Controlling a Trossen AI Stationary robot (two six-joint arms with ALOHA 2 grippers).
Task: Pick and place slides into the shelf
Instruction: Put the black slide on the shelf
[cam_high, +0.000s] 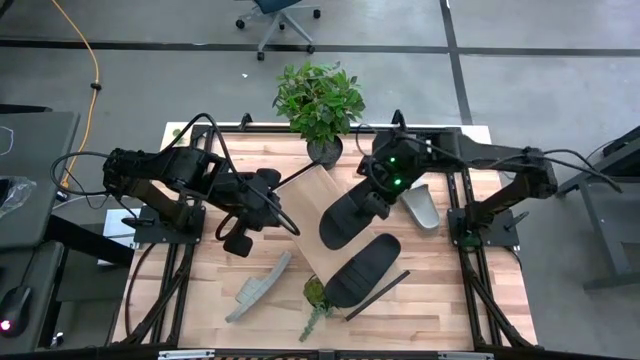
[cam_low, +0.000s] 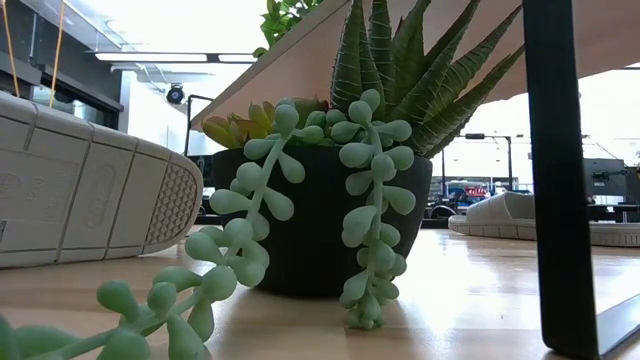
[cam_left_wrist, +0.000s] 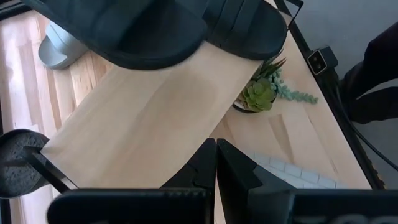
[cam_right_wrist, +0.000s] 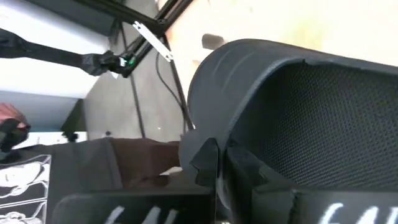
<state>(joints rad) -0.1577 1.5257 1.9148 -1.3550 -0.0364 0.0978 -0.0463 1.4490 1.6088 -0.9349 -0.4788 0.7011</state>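
The shelf (cam_high: 303, 205), a light-wood board with dark frame, slants across the table's middle; in the low view the shelf (cam_low: 300, 60) rises overhead. My left gripper (cam_high: 283, 222) is shut near its left long edge. My right gripper (cam_high: 376, 200) is shut on a black slide (cam_high: 345, 218) over the shelf's far part. A second black slide (cam_high: 365, 268) lies on the shelf's near end. One grey slide (cam_high: 258, 287) lies on its side at the near left. Another grey slide (cam_high: 422, 207) rests on the table at the right. My left gripper has its shut fingers (cam_left_wrist: 205, 165) above and beside the shelf's left long edge (cam_left_wrist: 196, 144), coming from the table's left and slanting down. The board sits level. My right gripper pinches the rim of the black slide's strap (cam_right_wrist: 208, 127) between its two fingers, coming from the table's right and slanting down. The strap's meshed inner side (cam_right_wrist: 323, 118) faces the camera. Whether the slide rests on the shelf or hangs clear, I cannot tell.
A small pot of succulents (cam_high: 315, 292) stands on the table under the shelf's near end, with trailing stems (cam_low: 360, 230) hanging over its side. A large potted plant (cam_high: 320, 100) stands at the far edge. A dark frame bar (cam_high: 378, 293) lies beside the near black slide.
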